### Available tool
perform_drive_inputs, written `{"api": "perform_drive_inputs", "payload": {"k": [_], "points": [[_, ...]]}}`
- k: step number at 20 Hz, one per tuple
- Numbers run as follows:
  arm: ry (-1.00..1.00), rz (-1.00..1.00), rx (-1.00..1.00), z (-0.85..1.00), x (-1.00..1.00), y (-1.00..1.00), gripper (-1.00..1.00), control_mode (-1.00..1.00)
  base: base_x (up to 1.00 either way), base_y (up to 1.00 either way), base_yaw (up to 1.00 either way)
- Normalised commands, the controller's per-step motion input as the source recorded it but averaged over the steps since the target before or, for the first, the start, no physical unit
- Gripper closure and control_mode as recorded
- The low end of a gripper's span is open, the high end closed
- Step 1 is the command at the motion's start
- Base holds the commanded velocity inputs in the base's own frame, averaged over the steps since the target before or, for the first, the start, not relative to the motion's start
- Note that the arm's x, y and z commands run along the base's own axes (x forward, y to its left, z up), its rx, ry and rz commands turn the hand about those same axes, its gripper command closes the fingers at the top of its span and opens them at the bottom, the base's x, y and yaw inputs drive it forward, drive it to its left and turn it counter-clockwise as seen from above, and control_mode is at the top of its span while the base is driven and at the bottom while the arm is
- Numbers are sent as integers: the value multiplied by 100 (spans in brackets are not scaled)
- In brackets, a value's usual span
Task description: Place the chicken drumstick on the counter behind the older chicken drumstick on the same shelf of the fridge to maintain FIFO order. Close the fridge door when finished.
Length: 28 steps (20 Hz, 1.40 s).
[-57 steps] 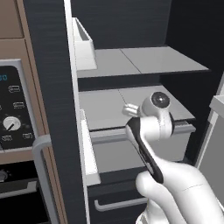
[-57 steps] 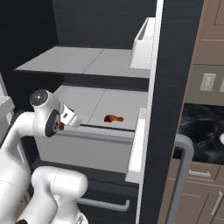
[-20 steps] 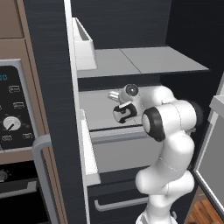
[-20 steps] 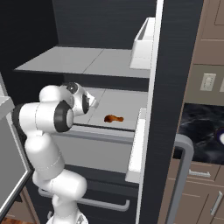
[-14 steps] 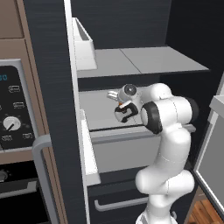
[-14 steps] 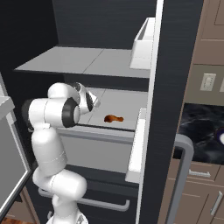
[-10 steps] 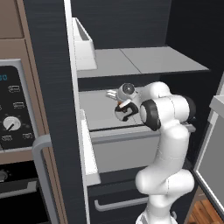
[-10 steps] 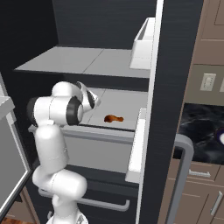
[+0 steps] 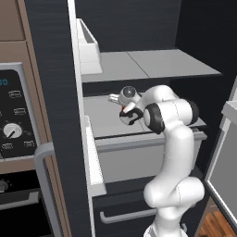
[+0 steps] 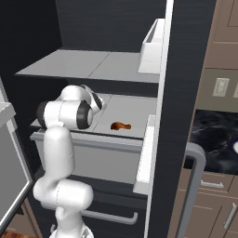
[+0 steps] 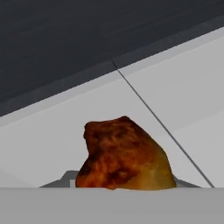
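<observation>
My gripper point(image 9: 125, 111) reaches into the open fridge point(image 9: 139, 28), low over the middle shelf point(image 9: 102, 121), and is shut on the chicken drumstick point(image 11: 122, 157). In the hand view that browned piece sits right at the fingertips, with the shelf point(image 11: 183, 105) and its centre seam running behind it. The older chicken drumstick point(image 10: 121, 125) lies on the same shelf point(image 10: 137, 109) near the front lip, to the right of my hand in the right base view. The black marble counter point(image 10: 211, 135) shows beyond the fridge's right door.
An upper shelf point(image 9: 152, 65) hangs close above my hand. A pale drawer front point(image 9: 139, 155) juts out below the middle shelf. Both fridge doors stand open point(image 9: 53, 115) point(image 10: 165, 116), with white door bins point(image 10: 151, 46). The oven with dials point(image 9: 14, 125) is at the left.
My hand has pushed slightly deeper and to the left over the middle shelf, still carrying the drumstick. The older drumstick has not moved.
</observation>
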Motion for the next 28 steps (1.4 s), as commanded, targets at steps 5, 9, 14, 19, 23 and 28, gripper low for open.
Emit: {"api": "perform_drive_inputs", "payload": {"k": [5,9,14,19,23,28], "points": [[-1,0,-2,-39,0,4,-100,-100,0,0,0],[-2,0,0,-10,-7,1,-100,-100,0,0,0],[-1,0,0,8,-44,6,-100,-100,0,0,0],[-7,0,0,33,-83,4,-100,-100,0,0,0],[-2,0,0,48,-98,8,-100,-100,0,0,0],[0,0,0,50,-100,11,-100,-100,0,0,0]]}}
